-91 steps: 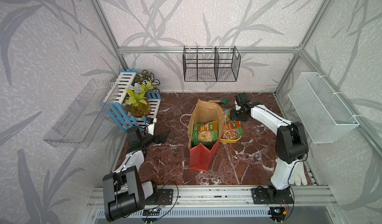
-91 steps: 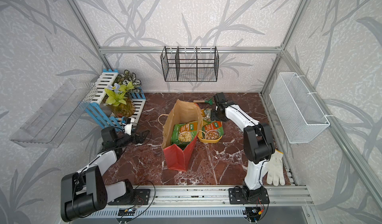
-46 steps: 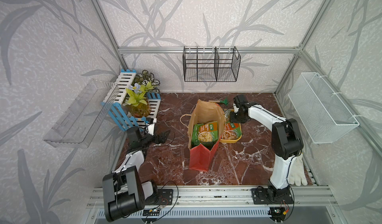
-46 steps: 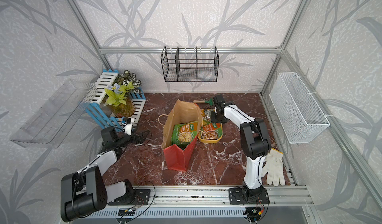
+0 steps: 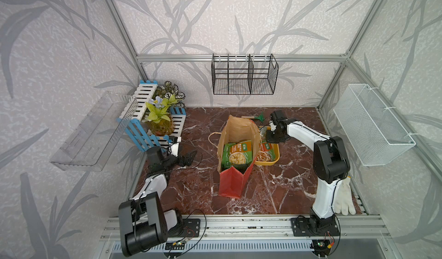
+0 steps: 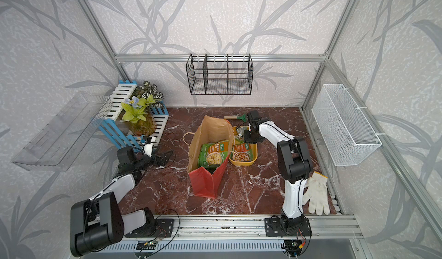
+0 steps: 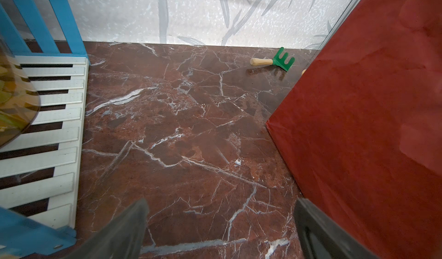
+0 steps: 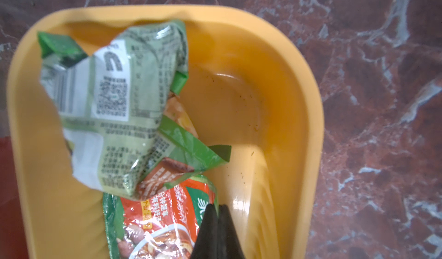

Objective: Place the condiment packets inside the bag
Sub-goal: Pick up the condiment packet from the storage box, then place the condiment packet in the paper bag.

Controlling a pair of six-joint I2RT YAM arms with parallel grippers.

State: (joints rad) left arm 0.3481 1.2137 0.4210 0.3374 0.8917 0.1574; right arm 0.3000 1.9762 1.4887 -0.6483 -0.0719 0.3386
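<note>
The red bag (image 5: 235,181) (image 6: 207,181) stands open mid-table with a green and orange condiment packet (image 5: 238,153) (image 6: 214,156) inside. Behind its right side sits a yellow tub (image 5: 275,158) (image 8: 299,102). The tub holds an orange packet (image 8: 162,219) (image 5: 266,150) and a crumpled green packet (image 8: 114,102). My right gripper (image 8: 218,208) (image 5: 265,139) reaches down into the tub, shut, its tips pinched at the orange packet's edge. My left gripper (image 7: 220,205) (image 5: 191,156) hangs open and empty over bare marble, left of the bag (image 7: 370,126).
A small green rake (image 5: 257,118) (image 7: 278,60) lies behind the bag. A blue and white slatted planter with plants (image 5: 155,126) fills the back left. A white glove (image 5: 343,198) lies by the right arm's base. Wire baskets and a clear shelf hang on the walls.
My right gripper has moved left and down into the tub and closed from half open to shut at the orange packet. The left arm has not moved.
</note>
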